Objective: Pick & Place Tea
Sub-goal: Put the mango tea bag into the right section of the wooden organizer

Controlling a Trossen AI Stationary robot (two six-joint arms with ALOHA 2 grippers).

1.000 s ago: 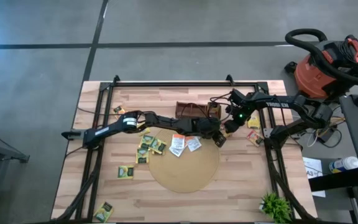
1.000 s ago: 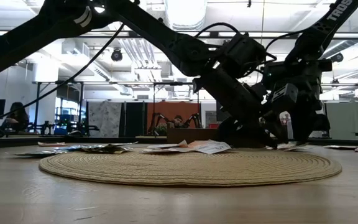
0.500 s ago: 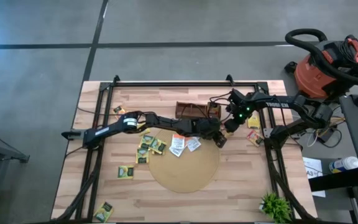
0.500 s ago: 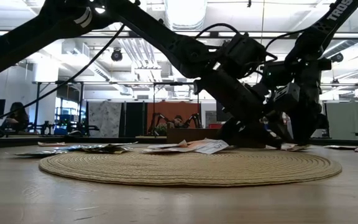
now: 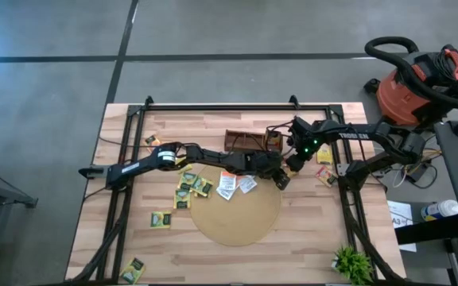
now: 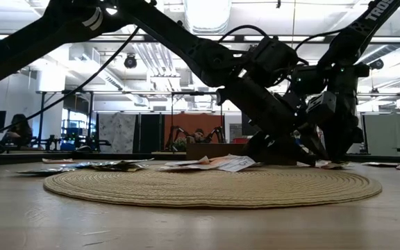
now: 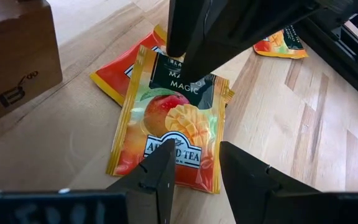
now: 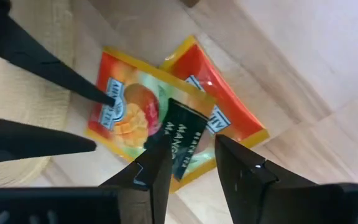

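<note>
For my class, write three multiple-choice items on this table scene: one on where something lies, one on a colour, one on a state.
1. Where does the mango tea sachet between the two grippers lie?
A. in the wooden box
B. overlapping an orange-red sachet on the bare table
C. in the middle of the round mat

2. What colour is the band across that sachet's top?
A. dark green
B. white
C. blue

3. How do the left gripper's fingers stand?
A. shut on the sachet
B. apart, either side of the sachet's edge
C. shut on the box

Answers: 1 B, the left wrist view shows it on top of the orange-red sachet on wood, beside the wooden box; 2 A, the band reading "mango" is dark green; 3 B, a gap shows between the fingers.
</note>
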